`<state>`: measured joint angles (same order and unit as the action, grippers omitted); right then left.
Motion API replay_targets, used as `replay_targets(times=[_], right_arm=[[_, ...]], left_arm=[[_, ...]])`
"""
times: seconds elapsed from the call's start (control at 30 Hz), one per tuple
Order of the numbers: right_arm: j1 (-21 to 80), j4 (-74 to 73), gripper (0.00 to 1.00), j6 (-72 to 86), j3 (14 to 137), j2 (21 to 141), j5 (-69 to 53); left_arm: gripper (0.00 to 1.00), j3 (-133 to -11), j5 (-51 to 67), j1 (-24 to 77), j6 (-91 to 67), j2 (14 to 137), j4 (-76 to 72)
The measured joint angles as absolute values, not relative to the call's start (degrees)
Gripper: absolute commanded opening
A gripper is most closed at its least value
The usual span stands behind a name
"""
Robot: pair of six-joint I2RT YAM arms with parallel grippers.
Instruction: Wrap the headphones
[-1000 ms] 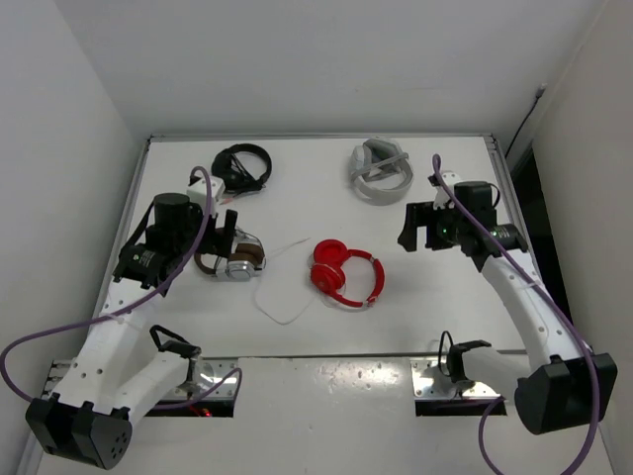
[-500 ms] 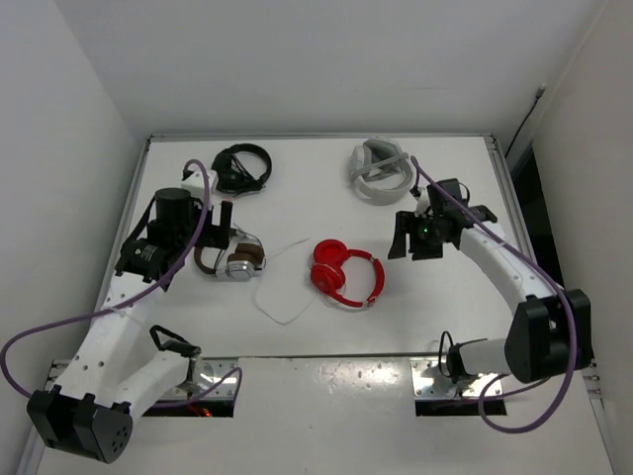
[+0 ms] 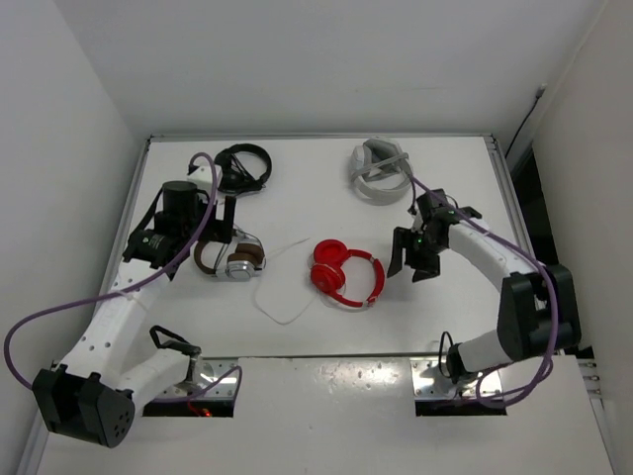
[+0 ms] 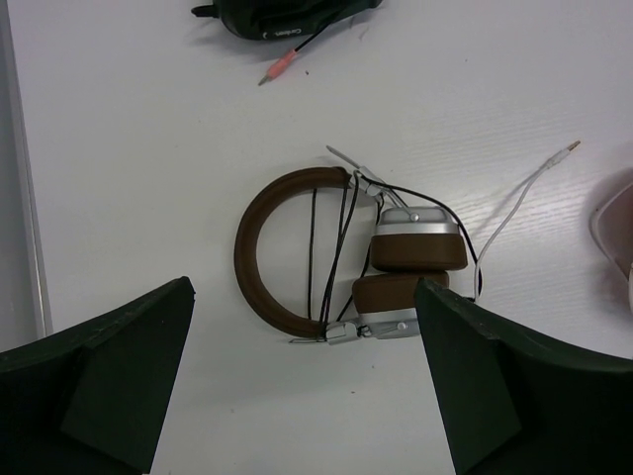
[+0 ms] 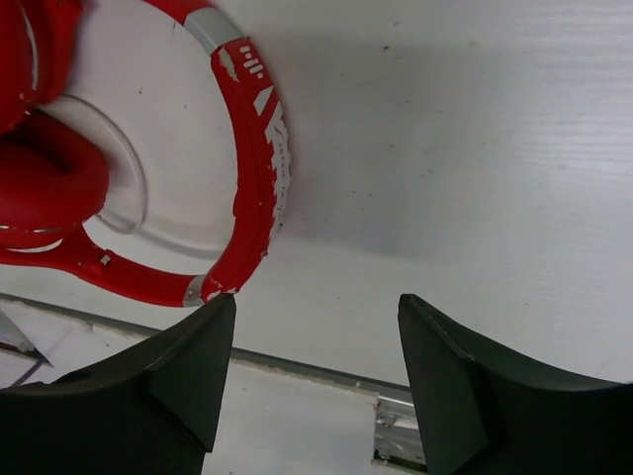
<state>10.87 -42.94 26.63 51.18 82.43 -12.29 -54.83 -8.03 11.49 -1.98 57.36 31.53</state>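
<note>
Headphones (image 3: 329,269), just left of right tool (image 3: 408,265)

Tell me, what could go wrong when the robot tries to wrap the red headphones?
1. The right gripper stands open beside the red headphones, not around the headband, so it might shove them away instead of gripping.
2. The thin white cable lies flat and loose, so it may slip out of a pinch.
3. The left gripper hangs over the brown-and-silver headphones, near the cable's plug, and might catch the wrong pair.
</note>
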Motion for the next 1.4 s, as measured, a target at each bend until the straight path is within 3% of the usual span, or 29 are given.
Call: replay_targets(times=[0.33, 0.6, 0.87, 1.0, 1.23, 1.33, 1.4], right_arm=[[22.63, -43.03, 0.69, 30.06, 54.83, 94.50, -12.45], [24.47, -42.65, 0.69, 33.10, 57.45, 100.68, -10.90], [26.74, -42.61, 0.55, 35.18, 58.26, 102.32, -7.40], [26.37, -42.59, 0.53, 35.66, 58.65, 103.02, -4.27], [23.46, -41.60, 0.38, 35.81, 58.85, 105.06, -1.98], [22.90, -40.60, 0.12, 35.66, 58.85, 105.16, -2.20], [22.92, -39.97, 0.00, 35.24, 58.85, 105.21, -2.33]], left_arm=[[1.00, -54.83, -8.54, 11.46, -1.96, 60.12, 30.35], [1.00, -54.83, -9.04, 11.46, -1.98, 60.18, 30.22], [1.00, -54.83, -9.98, 11.46, -2.00, 60.71, 29.43], [1.00, -54.83, -10.24, 11.46, -2.00, 60.77, 29.39], [1.00, -54.83, -10.41, 11.46, -2.00, 61.12, 29.21], [1.00, -54.83, -10.41, 11.46, -1.98, 61.12, 29.10], [1.00, -54.83, -10.39, 11.46, -1.96, 61.14, 29.08]])
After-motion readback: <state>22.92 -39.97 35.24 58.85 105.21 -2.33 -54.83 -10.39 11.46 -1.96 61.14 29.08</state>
